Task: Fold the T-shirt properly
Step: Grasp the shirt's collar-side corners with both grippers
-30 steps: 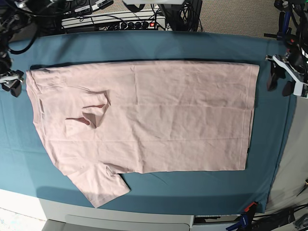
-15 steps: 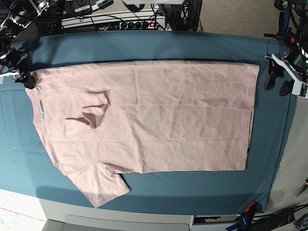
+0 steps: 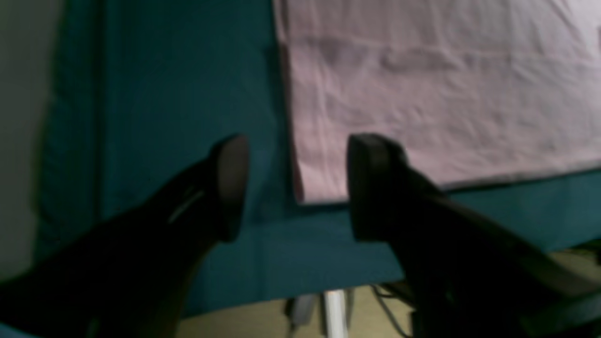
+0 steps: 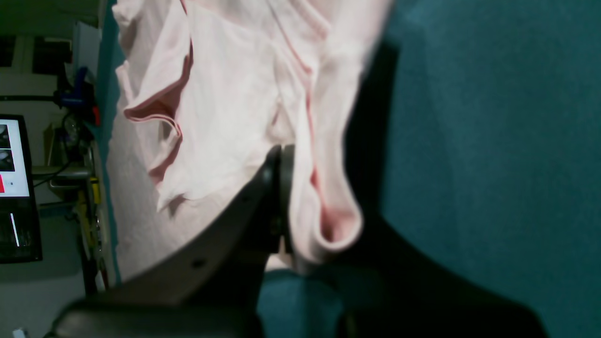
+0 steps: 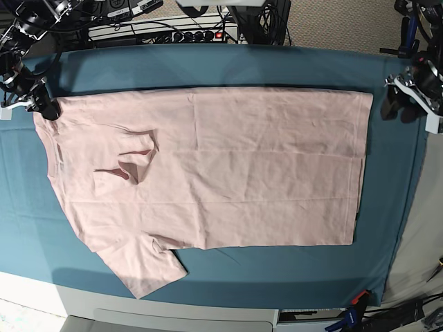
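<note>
The pale pink T-shirt (image 5: 228, 173) lies flat, plain side up, on the teal cloth (image 5: 208, 69). One sleeve (image 5: 131, 162) is tucked in on the body; the other (image 5: 145, 266) sticks out toward the front edge. My right gripper (image 5: 47, 109) is at the shirt's far left corner. In the right wrist view it (image 4: 300, 211) is shut on a raised fold of the T-shirt (image 4: 225, 117). My left gripper (image 5: 398, 104) hovers open just off the far right corner. In the left wrist view the gripper (image 3: 296, 188) straddles that corner of the T-shirt (image 3: 422, 94).
A power strip and cables (image 5: 166, 31) run behind the table's far edge. Clamps (image 5: 353, 304) hold the cloth at the front right corner. The table's pale front edge (image 5: 69, 297) shows below the cloth. A monitor (image 4: 14, 188) stands beyond the table.
My right gripper has moved in onto the shirt's far left corner and shut on the fabric. My left gripper has shifted slightly toward the far right corner, still open.
</note>
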You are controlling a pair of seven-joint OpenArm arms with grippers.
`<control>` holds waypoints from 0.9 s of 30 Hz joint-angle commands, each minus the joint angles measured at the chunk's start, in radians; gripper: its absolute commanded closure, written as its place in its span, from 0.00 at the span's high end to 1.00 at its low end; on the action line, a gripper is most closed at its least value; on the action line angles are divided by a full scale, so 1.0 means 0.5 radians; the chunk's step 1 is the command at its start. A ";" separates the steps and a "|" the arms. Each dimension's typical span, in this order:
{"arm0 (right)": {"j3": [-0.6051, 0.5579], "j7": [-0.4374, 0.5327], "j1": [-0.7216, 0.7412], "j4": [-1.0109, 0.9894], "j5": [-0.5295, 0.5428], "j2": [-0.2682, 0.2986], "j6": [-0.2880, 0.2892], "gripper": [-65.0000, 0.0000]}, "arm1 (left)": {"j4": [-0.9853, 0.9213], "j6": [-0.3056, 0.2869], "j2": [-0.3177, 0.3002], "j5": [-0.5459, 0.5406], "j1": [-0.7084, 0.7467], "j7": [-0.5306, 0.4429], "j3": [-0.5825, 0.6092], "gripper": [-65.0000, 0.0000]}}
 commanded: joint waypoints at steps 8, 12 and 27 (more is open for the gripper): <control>0.004 0.014 0.013 0.022 0.110 0.058 0.050 0.00 | -0.259 -0.053 -0.016 -0.211 -0.009 0.010 -0.005 0.49; 0.004 0.014 0.013 0.022 0.115 0.058 0.050 0.00 | -0.389 -0.097 -0.016 -0.282 -0.056 0.022 -0.005 0.47; 0.004 0.007 0.012 0.022 0.114 0.058 0.051 0.00 | -0.562 -0.098 0.051 -0.159 -0.314 0.048 0.591 0.47</control>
